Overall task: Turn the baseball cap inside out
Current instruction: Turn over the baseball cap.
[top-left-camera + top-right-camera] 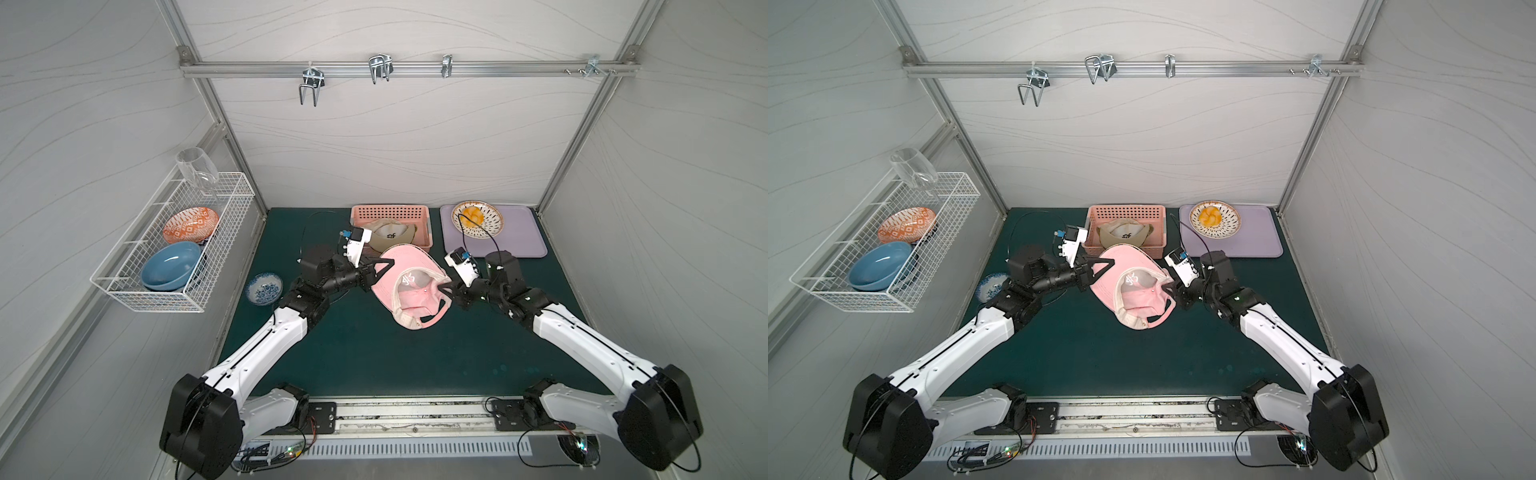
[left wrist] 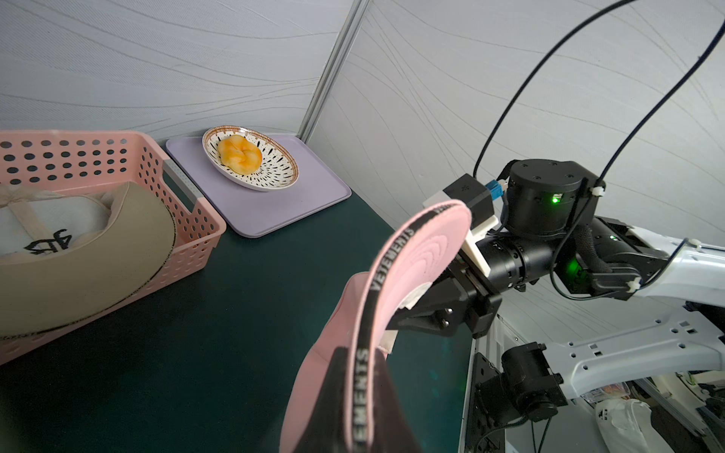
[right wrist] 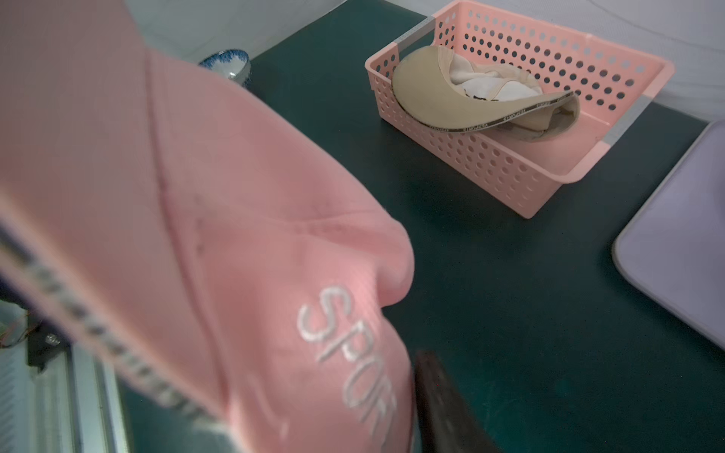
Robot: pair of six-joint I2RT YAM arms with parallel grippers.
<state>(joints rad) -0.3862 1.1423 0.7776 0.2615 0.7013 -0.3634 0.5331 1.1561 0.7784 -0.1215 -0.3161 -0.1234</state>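
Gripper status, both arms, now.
Left gripper: closed on the brim of the pink cap.
Right gripper: at the cap's side edge; open or shut cannot be told.

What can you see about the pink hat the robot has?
The pink cap looks like soft fabric: a stiff curved brim edged in black lettered tape, white stitched letters on the crumpled crown, a back strap. Open side up, it sits between both arms over the green mat. The left gripper pinches the brim; the right gripper meets the opposite edge.
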